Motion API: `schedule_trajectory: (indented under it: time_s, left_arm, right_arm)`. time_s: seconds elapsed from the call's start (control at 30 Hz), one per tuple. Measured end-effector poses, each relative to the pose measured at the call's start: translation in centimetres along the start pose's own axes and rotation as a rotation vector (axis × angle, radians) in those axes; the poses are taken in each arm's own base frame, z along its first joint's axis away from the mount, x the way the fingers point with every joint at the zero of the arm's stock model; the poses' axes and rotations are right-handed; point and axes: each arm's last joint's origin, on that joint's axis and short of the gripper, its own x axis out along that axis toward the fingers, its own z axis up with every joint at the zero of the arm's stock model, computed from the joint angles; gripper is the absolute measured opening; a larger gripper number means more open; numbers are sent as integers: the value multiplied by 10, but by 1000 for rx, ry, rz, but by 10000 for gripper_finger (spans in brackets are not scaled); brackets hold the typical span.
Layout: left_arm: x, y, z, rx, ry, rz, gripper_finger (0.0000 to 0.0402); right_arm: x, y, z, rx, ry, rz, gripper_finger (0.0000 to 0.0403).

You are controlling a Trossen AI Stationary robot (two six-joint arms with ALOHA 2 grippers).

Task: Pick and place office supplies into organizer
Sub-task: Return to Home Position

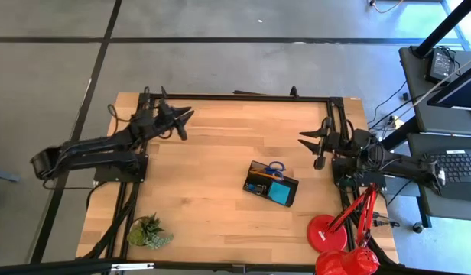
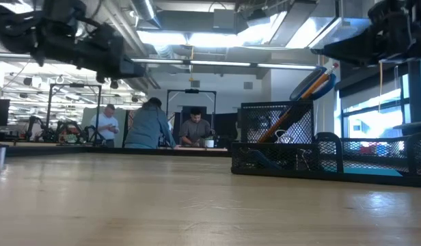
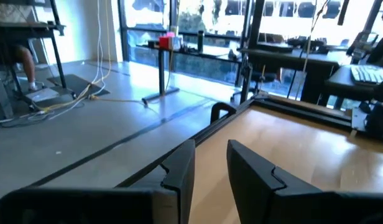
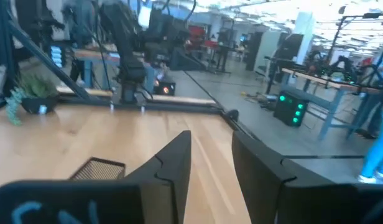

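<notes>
The jaws of the left gripper [image 1: 186, 122] are seen set narrowly apart, with a slim gap between the two dark fingers [image 3: 179, 171], and nothing is held in them. The same is seen at the right gripper [image 1: 310, 149]: a narrow gap between its fingers [image 4: 173, 162], and nothing is pinched.

Both grippers are held above the table [image 1: 220, 137], well clear of its surface. The left one is placed near the far left corner and the right one by the right edge, and they are pointed toward each other across the bare wood.

The organizer [image 1: 271, 183] is set flat on the table, nearer the right gripper but apart from it. Inside it, the blue-handled scissors [image 1: 276, 166] are seen at one end and the blue note pad [image 1: 280, 191] in the compartment beside them. In the low view, orange pencils [image 2: 320, 87] are shown leaning out of its raised mesh cup.

A small green plant [image 1: 149, 231] is placed at the near left corner and a red lamp [image 1: 331, 233] at the near right.
</notes>
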Motion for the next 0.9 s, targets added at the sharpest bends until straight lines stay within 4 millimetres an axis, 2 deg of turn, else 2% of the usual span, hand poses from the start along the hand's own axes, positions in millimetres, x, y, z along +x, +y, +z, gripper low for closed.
schedule_trajectory:
  time_s: [0.2, 0.43, 0.6, 0.9]
  left_arm:
    - [-23, 2, -8, -6, -76, -5, 88]
    - [-40, 5, -23, -13, -125, -8, 88]
    - [-48, 6, -33, -31, -152, -2, 88]
    - [-55, 7, -42, -42, -68, 12, 88]
  right_arm:
    - [-5, -2, -9, 23, -60, 21, 120]
    - [-9, -5, -15, 38, -54, -14, 120]
    - [-13, -5, -12, 33, -89, -7, 120]
    - [-16, -4, -15, 46, -59, -2, 120]
